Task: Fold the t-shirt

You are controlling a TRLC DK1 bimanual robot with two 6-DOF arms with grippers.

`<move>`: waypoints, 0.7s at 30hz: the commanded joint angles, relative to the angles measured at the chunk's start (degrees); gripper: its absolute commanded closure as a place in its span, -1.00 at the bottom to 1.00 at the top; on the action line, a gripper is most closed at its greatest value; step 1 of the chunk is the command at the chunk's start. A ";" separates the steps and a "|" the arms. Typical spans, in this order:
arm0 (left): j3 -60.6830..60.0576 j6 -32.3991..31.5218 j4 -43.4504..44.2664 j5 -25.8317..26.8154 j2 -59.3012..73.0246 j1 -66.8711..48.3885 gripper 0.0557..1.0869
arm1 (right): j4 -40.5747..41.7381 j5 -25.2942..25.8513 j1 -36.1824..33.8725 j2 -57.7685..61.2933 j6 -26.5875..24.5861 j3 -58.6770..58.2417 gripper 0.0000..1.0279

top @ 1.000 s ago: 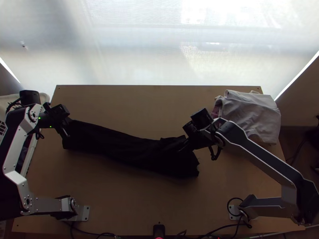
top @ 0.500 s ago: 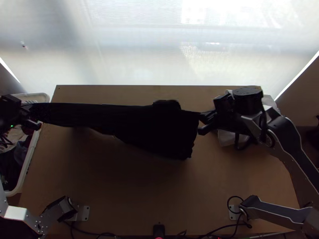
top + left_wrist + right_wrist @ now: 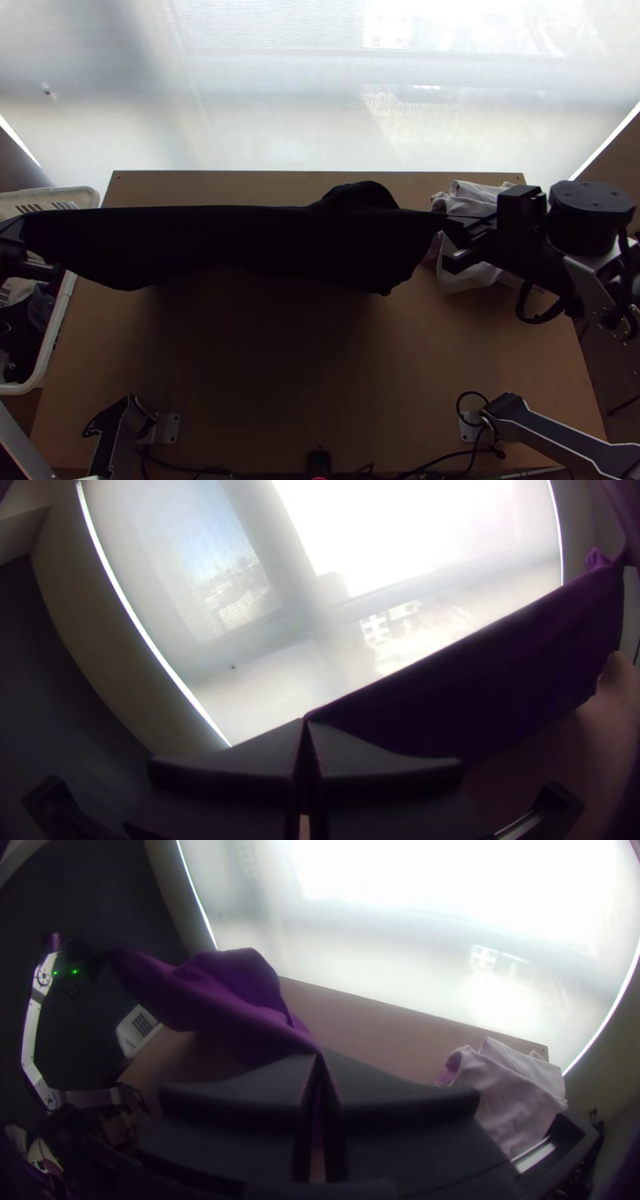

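Your t-shirt (image 3: 264, 244) is stretched between your two hands, raised over the far part of the tabletop (image 3: 280, 384). Your left hand (image 3: 14, 228), at the top view's left edge, is clamped on one end of the cloth; in your left wrist view its fingers (image 3: 240, 750) meet at the tips with the fabric between them. Your right hand (image 3: 450, 224), near the far right corner, pinches the opposite end, its fingertips also pressed together on it. Between them the upper edge runs nearly straight and taut, while the rest hangs in a loose, uneven lower edge. Closer to your right hand, a rounded fold of the dark cloth bulges past that taut edge.

You have a pile of pale cloth (image 3: 472, 276) at the far right corner, partly behind the right arm. To the left of the tabletop you can see a white basket (image 3: 54, 336) with clothes (image 3: 38, 308) inside.
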 commanded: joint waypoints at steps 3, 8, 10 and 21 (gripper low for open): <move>0.70 -2.60 -0.31 1.02 -8.29 0.65 0.92 | -1.64 1.75 -1.90 -8.18 0.58 1.20 0.95; 0.79 -6.03 2.07 0.59 -12.77 0.65 0.92 | -1.90 3.69 -1.82 -12.40 0.32 2.43 0.95; 0.70 -6.82 2.59 0.41 -14.70 0.65 0.92 | -3.31 4.13 -1.90 -13.63 0.23 2.87 0.95; 0.17 -8.40 1.72 0.41 -23.49 -0.40 0.92 | -10.16 3.78 -1.55 -19.43 -0.21 4.10 0.95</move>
